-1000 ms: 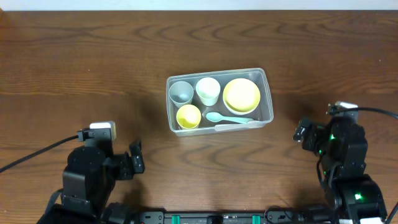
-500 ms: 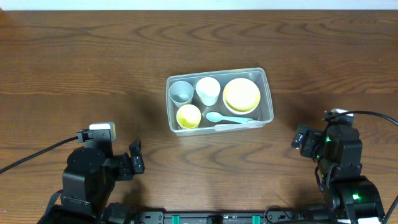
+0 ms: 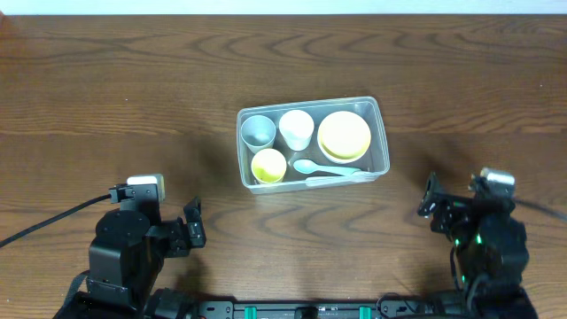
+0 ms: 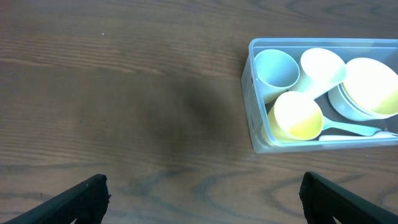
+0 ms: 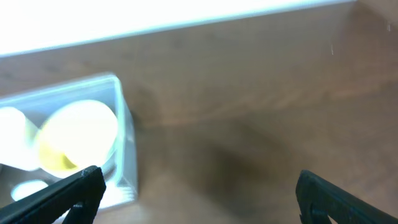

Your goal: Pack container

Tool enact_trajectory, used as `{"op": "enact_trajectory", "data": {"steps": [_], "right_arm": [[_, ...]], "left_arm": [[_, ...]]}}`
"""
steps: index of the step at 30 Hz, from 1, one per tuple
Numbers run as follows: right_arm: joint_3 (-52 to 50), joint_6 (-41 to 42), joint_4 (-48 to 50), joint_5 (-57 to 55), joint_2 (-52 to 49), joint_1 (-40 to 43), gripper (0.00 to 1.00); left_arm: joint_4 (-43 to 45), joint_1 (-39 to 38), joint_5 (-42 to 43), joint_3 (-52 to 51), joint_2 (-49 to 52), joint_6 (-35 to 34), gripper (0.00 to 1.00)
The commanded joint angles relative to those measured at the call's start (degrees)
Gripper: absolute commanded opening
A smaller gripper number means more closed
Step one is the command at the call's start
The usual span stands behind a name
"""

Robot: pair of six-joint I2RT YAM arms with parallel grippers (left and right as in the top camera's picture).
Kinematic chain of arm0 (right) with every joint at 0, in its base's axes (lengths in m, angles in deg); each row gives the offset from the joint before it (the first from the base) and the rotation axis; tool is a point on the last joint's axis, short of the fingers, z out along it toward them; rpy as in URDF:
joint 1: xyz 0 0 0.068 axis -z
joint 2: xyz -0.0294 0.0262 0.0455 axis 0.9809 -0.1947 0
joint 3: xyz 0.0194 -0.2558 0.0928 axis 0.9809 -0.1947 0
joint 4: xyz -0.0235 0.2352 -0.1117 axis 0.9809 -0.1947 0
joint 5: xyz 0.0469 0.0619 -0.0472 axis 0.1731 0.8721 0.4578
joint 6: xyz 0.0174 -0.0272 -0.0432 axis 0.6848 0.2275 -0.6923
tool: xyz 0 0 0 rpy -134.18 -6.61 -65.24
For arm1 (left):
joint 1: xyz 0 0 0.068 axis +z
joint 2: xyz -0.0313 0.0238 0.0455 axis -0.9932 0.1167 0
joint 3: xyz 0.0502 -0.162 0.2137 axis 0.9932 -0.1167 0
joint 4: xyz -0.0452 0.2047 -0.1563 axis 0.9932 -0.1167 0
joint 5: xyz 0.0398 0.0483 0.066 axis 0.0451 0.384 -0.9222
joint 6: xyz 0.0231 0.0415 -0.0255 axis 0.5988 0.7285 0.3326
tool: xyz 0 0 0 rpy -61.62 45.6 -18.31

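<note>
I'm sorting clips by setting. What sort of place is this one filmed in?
Most likely a robotics lab bench, not a kitchen: a bare wooden table, a left arm and right arm at its near edge, and one clear container packed with plastic cups and bowls.

I'm looking down on a dark brown, wood-grained tabletop [image 3: 133, 89] that fills the overhead view, with a pale strip along its far edge. Directly on it sits the container [image 3: 384, 146], flat on its base and slightly right of centre, long side running left to right. A black cable [image 3: 53, 217] crosses the near-left part; I cannot tell whether it touches the wood.
</note>
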Motion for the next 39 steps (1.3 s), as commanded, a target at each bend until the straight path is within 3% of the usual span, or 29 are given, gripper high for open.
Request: {"op": "enact_trajectory", "data": {"steps": [1, 8, 20, 26, 31, 39], "right_arm": [[-4.68, -4.00, 1.68, 2.51, 8.35, 0.11, 0.99], [-12.17, -9.44, 12.04, 5.38, 18.58, 0.26, 0.99], [-28.83, -10.67, 42.27, 6.58, 20.41, 0.59, 0.99], [-29.09, -15.54, 39.58, 9.11, 20.41, 1.57, 0.99], [-29.07, -14.45, 28.57, 13.70, 20.44, 1.92, 0.99], [-29.07, -11.85, 29.22, 13.73, 20.33, 1.92, 0.99]], "left_arm": [[0.04, -0.22, -0.63, -0.35, -0.13, -0.79, 0.98], [0.04, -0.22, -0.63, -0.35, -0.13, -0.79, 0.98], [0.04, -0.22, -0.63, -0.35, -0.13, -0.79, 0.98], [0.04, -0.22, -0.63, -0.35, -0.13, -0.79, 0.98], [0.04, -0.22, -0.63, -0.35, -0.13, -0.79, 0.98], [0.04, -0.22, -0.63, -0.35, -0.13, -0.79, 0.98]]}}
